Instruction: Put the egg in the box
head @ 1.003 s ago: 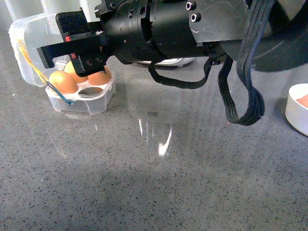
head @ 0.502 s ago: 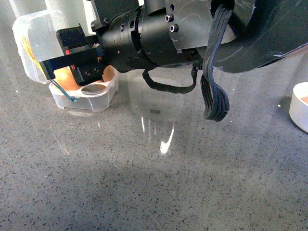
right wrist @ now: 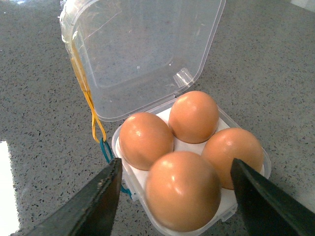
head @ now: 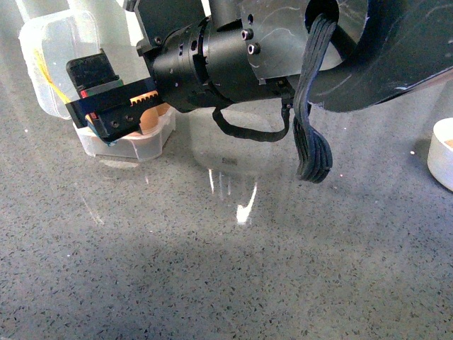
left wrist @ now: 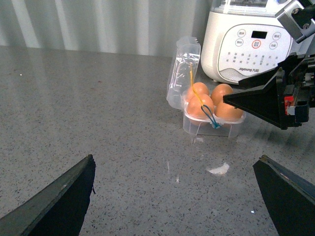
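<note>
The box (right wrist: 224,210) is a small clear egg case with its hinged lid (right wrist: 142,54) standing open and yellow and blue bands (right wrist: 96,129) at its side. Every slot holds a brown egg. My right gripper (right wrist: 174,169) is open just above the box, with the nearest egg (right wrist: 182,189) between its spread jaws and not touched. In the front view the right gripper (head: 113,117) hangs over the box (head: 134,145) and hides most of the eggs. My left gripper (left wrist: 174,162) is open and empty above bare counter, well short of the box (left wrist: 211,118).
A white bowl (head: 442,159) stands at the right edge of the grey speckled counter. A white kitchen appliance (left wrist: 251,42) stands just behind the box. The right arm's black cable loop (head: 311,152) hangs down over the counter's middle.
My right gripper has tilted and dropped down over the box, now covering the eggs in the front view. The box has not moved, but its empty front right slot now holds an egg.
</note>
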Robot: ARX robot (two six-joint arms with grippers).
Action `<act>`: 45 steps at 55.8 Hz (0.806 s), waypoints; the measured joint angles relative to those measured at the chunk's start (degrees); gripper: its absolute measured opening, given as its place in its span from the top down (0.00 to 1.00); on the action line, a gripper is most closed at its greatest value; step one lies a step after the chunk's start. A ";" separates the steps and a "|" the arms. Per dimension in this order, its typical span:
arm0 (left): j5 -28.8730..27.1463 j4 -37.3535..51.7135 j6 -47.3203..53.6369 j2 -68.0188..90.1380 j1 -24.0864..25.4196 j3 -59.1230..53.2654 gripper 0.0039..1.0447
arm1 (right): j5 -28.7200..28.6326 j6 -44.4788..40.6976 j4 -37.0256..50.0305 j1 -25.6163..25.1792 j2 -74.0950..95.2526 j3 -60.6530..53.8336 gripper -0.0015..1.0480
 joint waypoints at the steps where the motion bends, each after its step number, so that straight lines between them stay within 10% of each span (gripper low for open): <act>1: -0.02 0.00 0.00 0.00 0.00 0.00 0.06 | 0.00 -0.02 0.00 0.00 0.00 0.00 0.23; 9: 0.00 0.00 0.00 0.00 0.00 0.00 0.06 | -0.24 0.13 0.44 -0.35 -0.96 -0.35 0.06; 45: -0.02 0.00 0.00 0.00 0.00 0.00 0.06 | 5.68 2.82 9.81 -19.52 -22.34 -21.73 0.07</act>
